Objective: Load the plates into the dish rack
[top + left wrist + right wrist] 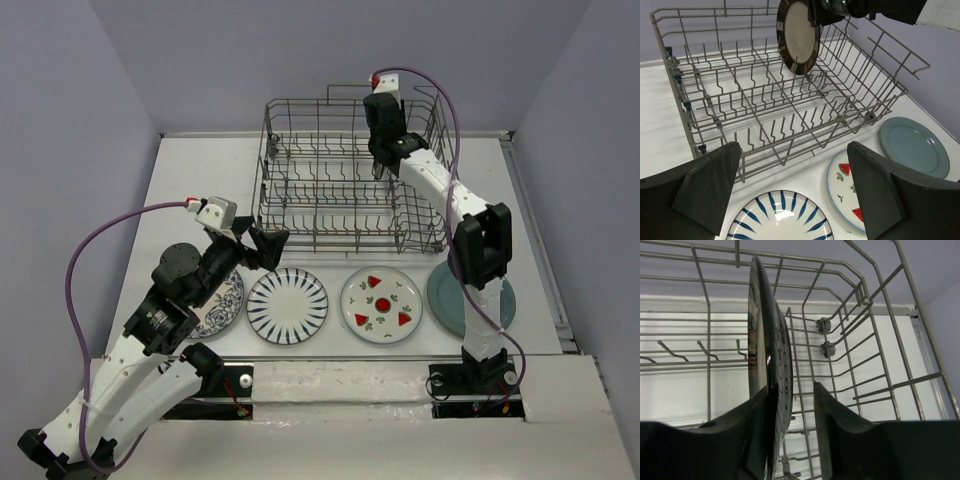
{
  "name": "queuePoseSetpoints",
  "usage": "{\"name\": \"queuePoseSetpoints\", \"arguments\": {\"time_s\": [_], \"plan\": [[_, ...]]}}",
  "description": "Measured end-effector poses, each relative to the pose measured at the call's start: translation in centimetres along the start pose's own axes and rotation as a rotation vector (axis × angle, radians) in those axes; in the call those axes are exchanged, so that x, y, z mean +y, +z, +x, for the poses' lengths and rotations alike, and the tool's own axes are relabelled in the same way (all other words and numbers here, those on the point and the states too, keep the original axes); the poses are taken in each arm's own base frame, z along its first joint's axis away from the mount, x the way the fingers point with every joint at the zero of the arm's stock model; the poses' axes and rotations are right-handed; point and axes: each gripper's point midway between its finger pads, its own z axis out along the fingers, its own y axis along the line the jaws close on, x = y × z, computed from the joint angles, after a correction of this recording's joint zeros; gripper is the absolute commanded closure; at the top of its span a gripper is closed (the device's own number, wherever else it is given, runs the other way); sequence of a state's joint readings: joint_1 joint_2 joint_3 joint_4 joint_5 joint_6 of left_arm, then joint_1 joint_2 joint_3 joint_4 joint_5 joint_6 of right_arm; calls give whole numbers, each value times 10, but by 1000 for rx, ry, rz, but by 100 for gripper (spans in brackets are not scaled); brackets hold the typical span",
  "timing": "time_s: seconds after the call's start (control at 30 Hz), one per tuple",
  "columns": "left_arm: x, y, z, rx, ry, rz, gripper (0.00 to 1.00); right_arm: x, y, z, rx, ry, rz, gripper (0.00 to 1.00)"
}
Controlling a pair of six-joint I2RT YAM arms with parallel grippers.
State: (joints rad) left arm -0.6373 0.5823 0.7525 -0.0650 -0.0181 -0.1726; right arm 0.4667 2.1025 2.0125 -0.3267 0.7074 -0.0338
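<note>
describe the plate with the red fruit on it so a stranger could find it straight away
Start at the grey wire dish rack at the far side of the white table; four plates lie flat in a row in front of it. The fruit plate is third from the left, between the navy-striped plate and the plain teal plate. Only this one is white with red fruit pieces.

Blue floral (229,300), navy-striped (288,306), red-fruit (381,304) and teal-grey (445,300) round plates lie left to right before the grey wire dish rack (300,215); a dark glossy plate (799,35) stands upright inside.
</note>
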Motion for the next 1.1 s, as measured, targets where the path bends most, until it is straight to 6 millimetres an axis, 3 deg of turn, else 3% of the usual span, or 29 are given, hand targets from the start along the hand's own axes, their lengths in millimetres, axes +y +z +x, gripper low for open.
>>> {"name": "queuePoseSetpoints", "arguments": {"time_s": [0.03,0.2,0.43,0.57,0.67,0.73,0.8,0.87,0.9,1.0,1.03,1.1], "plan": [[0,0,0,0,0,0,1,0,0,0,-1,-1,-2,44],[2,1,2,6,0,-8,1,-3,-5,-7,-19,19,-10,43],[5,3,2,7,1,-23,1,-16,-33,-30,-60,74,-62,37],[6,3,2,6,1,-28,1,-15,-72,-46,-86,171,-216,36],[8,3,1,4,0,-37,1,-7,-118,-47,-99,264,-397,47],[9,3,1,2,0,-42,1,10,-166,-38,-91,315,-569,69],[11,3,1,0,0,-51,1,34,-216,-21,-81,341,-742,84],[14,3,0,-3,0,-63,1,59,-259,0,-46,334,-877,93],[14,3,0,-4,0,-67,1,76,-287,20,-9,323,-966,93],[18,2,-1,-7,1,-85,1,102,-338,77,112,272,-1119,92],[19,2,-1,-8,1,-92,1,106,-350,100,165,261,-1150,78],[21,2,-1,-11,1,-103,1,106,-360,134,252,259,-1165,71]]}}
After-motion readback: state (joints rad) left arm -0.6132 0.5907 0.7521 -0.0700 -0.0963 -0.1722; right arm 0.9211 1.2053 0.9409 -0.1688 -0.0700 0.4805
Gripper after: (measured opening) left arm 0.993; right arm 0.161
